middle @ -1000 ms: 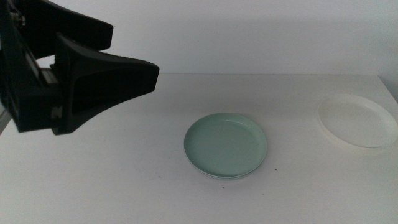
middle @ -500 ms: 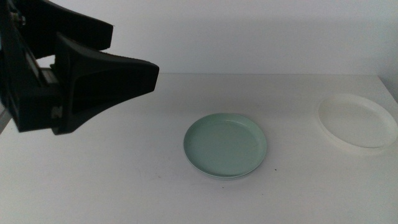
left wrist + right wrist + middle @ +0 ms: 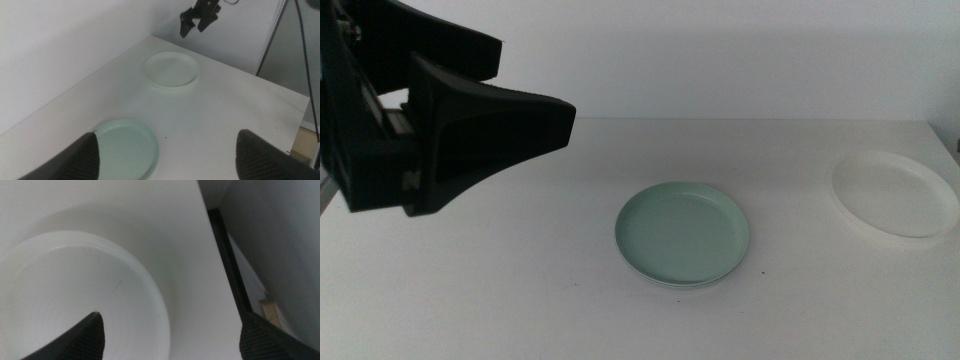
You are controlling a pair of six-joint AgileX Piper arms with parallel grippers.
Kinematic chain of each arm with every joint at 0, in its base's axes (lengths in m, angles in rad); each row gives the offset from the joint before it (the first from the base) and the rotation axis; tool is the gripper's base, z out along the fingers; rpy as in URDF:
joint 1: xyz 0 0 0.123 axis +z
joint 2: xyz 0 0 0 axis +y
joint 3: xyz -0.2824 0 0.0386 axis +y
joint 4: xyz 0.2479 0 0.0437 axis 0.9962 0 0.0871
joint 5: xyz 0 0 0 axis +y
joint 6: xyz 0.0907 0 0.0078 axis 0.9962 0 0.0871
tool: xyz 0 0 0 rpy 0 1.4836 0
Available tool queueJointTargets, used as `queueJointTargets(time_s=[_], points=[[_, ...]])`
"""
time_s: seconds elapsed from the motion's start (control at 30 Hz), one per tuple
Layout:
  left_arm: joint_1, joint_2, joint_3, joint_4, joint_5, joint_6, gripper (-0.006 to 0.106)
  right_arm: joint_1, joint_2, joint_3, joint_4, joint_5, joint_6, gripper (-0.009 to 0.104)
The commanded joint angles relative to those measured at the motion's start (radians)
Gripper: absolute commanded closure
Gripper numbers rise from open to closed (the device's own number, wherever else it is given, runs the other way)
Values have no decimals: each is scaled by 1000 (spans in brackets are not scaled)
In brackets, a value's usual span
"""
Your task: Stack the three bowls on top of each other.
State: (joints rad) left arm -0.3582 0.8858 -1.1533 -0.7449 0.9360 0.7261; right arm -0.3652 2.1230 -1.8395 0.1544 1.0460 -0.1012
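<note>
The mint green bowl [image 3: 683, 234] rests on the white worktop [image 3: 520, 290] at centre, with a second rim visible beneath it, colour not discernible. The white bowl [image 3: 894, 193] lies well apart at 3 o'clock, near the worktop edge. The left claw [image 3: 470, 120] hangs raised at 9 o'clock, jaws spread wide, grasping nothing. The right claw [image 3: 170, 340] hovers above the white bowl, jaws released and empty, straddling its rim
</note>
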Motion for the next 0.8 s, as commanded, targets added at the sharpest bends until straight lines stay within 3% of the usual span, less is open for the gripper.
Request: queueJointTargets(time_s=[0.0,0.43,0.77], points=[[2,-5,4,-12,-13,-8,7,-3,22,-8,10,-24,-16,9],[2,-5,4,-12,-13,-8,7,32,129,-6,2,-54,-30,12],[2,-5,4,-12,-13,-8,7,36,166,-6,-10,-76,-30,37]])
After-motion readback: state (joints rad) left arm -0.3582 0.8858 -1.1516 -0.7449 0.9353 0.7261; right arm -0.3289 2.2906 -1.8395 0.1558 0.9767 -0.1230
